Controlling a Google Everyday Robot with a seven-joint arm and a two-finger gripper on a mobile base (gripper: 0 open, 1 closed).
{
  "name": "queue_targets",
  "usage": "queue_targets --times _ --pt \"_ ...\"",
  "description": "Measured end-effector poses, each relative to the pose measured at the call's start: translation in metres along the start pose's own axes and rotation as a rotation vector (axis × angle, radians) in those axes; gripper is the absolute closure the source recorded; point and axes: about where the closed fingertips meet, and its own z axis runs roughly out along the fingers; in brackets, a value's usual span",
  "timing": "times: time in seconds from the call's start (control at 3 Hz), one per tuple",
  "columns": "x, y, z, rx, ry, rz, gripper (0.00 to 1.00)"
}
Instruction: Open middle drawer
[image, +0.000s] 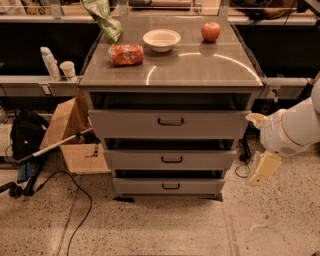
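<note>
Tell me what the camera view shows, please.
The gripper hangs right of a grey three-drawer cabinet, not touching the middle drawer. On top sit a bowl, an apple and a red packet.

Cabinet top (200, 70): smooth, semi-glossy grey, with a light arc reflected in it. Middle drawer (200, 160): flat matt grey front, metal or laminate, can't tell; small dark handle (171, 159), dull finish. Bowl (161, 39): white, smooth, slight sheen. Apple (210, 31): smooth, shiny red skin. Red packet (126, 54): crinkled plastic wrap. Green bag (105, 17): glossy plastic film. Box (67, 130): matt brown cardboard. Backpack (27, 135): black matt cloth. Floor (150, 225): speckled, stone-like, low sheen. Gripper (252, 150): right of the cabinet at middle-drawer height, not touching it. Cream fingers spread, smooth matt plastic; white glossy shell behind.
</note>
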Motion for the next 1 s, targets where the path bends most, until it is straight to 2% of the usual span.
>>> queue_targets --times 0.67,1.0 --pt "0.019 -0.008 0.059 -0.078 -0.09 0.023 0.0" --pt "0.019 -0.008 0.059 -0.078 -0.09 0.023 0.0"
